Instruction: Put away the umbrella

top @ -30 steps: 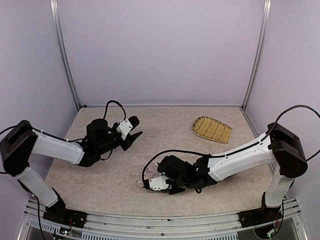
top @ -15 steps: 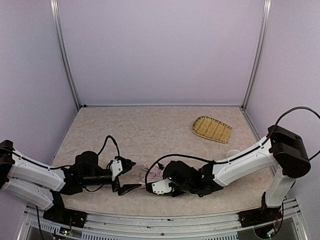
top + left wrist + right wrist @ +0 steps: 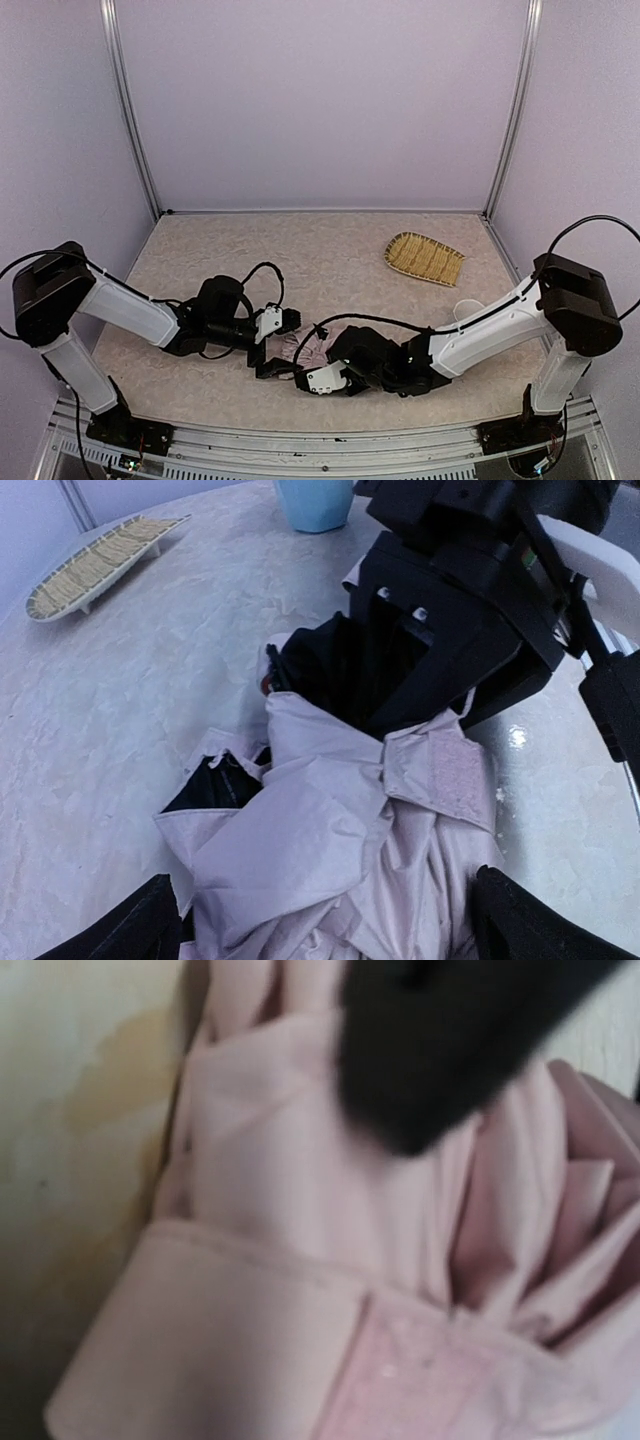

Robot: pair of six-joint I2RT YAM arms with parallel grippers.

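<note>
Containers number two: a woven bamboo tray (image 3: 425, 258) lying flat toward the far right of the table (image 3: 300, 250), showing only its own slats, and a pale blue cup (image 3: 315, 500) seen from the left wrist camera just beyond the right arm. Only its lower wall is in frame, so I cannot tell what is in it.

By count, one tray, one cup, one umbrella and two arms are at work.

Near the front edge, about the middle of the table, lies the umbrella (image 3: 318, 345), a crumpled bundle of pale pink fabric with black lining showing in the folds and a strap with a fastening patch across it. It sits between the two grippers, well apart from the tray.

From the left, the left gripper (image 3: 280, 345) reaches in low, its fingers (image 3: 140, 930) spread wide to either side of the pink fabric, with no grip on it.

Opposite, the right gripper (image 3: 308, 368) bears on the other end of the bundle, its fingers drawn narrow and closed on the umbrella. Its black body covers that end. The right wrist camera is pressed so near that it gives only blurred pink folds and one dark finger.
</note>
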